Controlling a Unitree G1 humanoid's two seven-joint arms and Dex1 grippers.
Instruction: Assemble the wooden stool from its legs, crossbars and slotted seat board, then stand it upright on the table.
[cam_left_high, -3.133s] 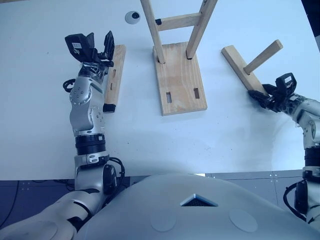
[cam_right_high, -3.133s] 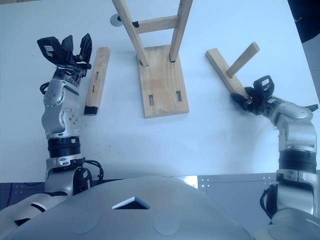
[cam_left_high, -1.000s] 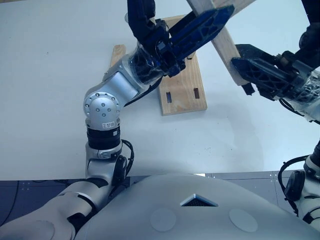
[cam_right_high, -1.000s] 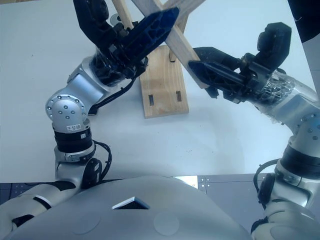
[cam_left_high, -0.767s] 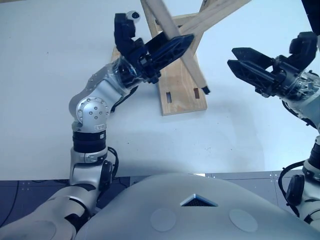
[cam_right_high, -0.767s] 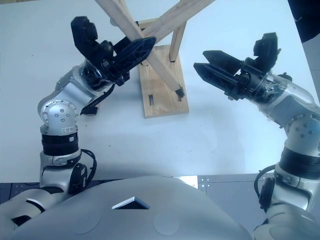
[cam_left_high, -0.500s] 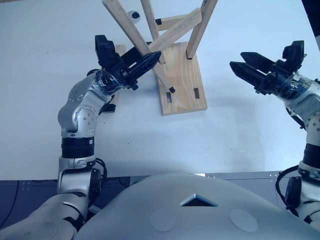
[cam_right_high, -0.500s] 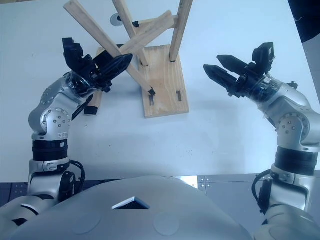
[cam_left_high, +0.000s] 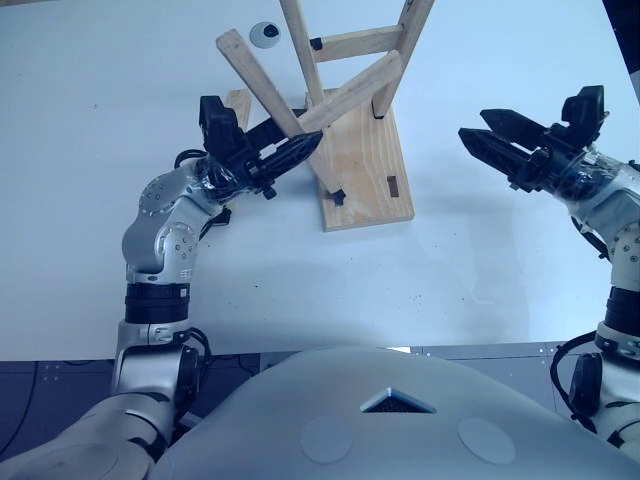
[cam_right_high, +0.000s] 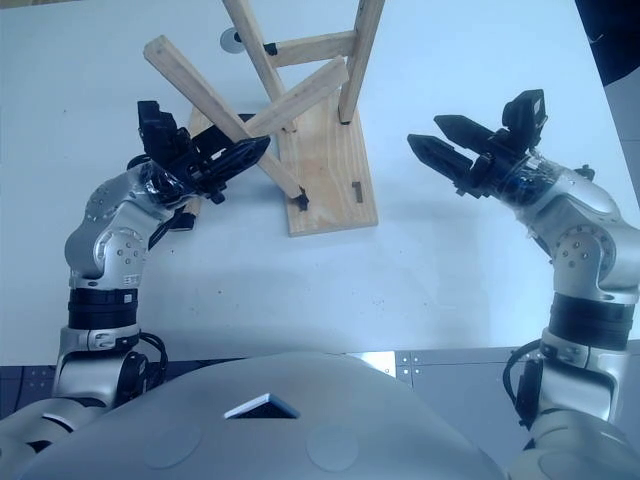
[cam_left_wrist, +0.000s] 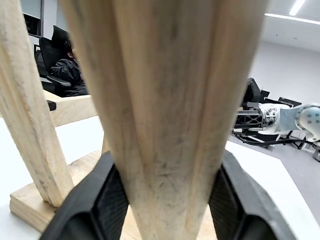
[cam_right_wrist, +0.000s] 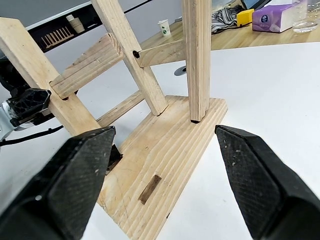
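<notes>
Your left tool (cam_left_high: 287, 150) is clamped on a leg (cam_left_high: 250, 75). The leg is tilted, with its black-tipped foot down at the near-left slot of the seat board (cam_left_high: 365, 165); I cannot tell whether it has entered. The leg's short crossbar (cam_left_high: 355, 85) points right, close to the standing frame (cam_left_high: 355, 42) at the board's far end.

Your right tool (cam_left_high: 473, 123) hangs empty with its fingers spread, to the right of the board and apart from it.

I judge you are fitting the third leg. Next, tip it upright and press it home, perhaps steadying the board with the right tool.

A loose leg (cam_left_high: 237, 100) lies just beside your left tool, so room is tight there. The tabletop (cam_left_high: 480, 260) is open to the right and near, with its near edge well away.
</notes>
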